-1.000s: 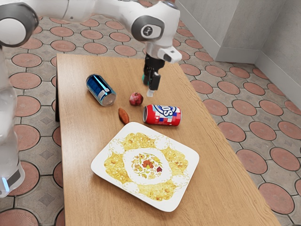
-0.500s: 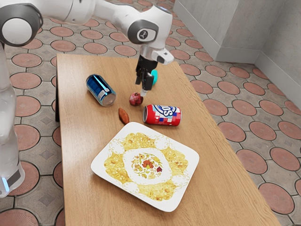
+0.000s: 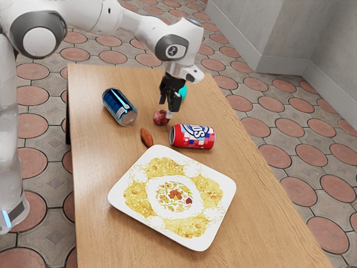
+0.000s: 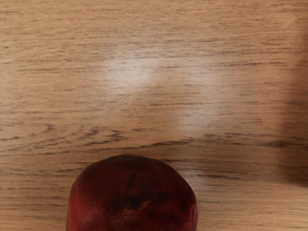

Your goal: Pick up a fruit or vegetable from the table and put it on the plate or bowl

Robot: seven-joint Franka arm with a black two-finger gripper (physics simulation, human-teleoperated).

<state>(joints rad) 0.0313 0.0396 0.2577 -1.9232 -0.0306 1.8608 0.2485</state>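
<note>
A wooden table point(image 3: 268, 223) stands on a round-tiled terracotta floor point(image 3: 312, 151); the spread tool point(image 3: 168, 107) hangs above the red fruit point(image 3: 160, 117).

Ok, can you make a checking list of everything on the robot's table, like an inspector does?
Surface: light wooden table, flat, no spills seen.
Job's things: dark red round fruit on the table; small orange-brown pointed vegetable close by; white-and-yellow flowered rectangular plate in front of them.
Clutter: blue metal can and red metal can, both lying on their sides.
Grippers: black pincer open, just above the dark red round fruit.
Cables: nothing seen.
Surroundings: floor of round reddish tiles, grey walls.
</note>
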